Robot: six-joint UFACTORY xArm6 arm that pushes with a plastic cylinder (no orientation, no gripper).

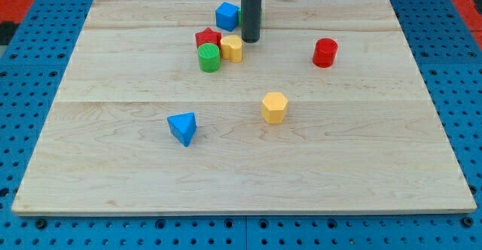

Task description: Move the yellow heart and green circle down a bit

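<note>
The yellow heart point(232, 48) and the green circle point(209, 57) sit side by side near the view's top centre of the wooden board point(113, 167), touching each other. A red block point(206, 37), star-like in shape, sits just above the green circle. My tip point(251, 39) rests on the board just to the upper right of the yellow heart, very close to it. A blue cube point(227, 16) lies up and left of the rod.
A red cylinder point(325, 52) stands to the right. A yellow hexagon point(275, 107) sits near the middle. A blue triangle point(182, 127) lies lower left. A green block is mostly hidden behind the rod. Blue pegboard surrounds the board.
</note>
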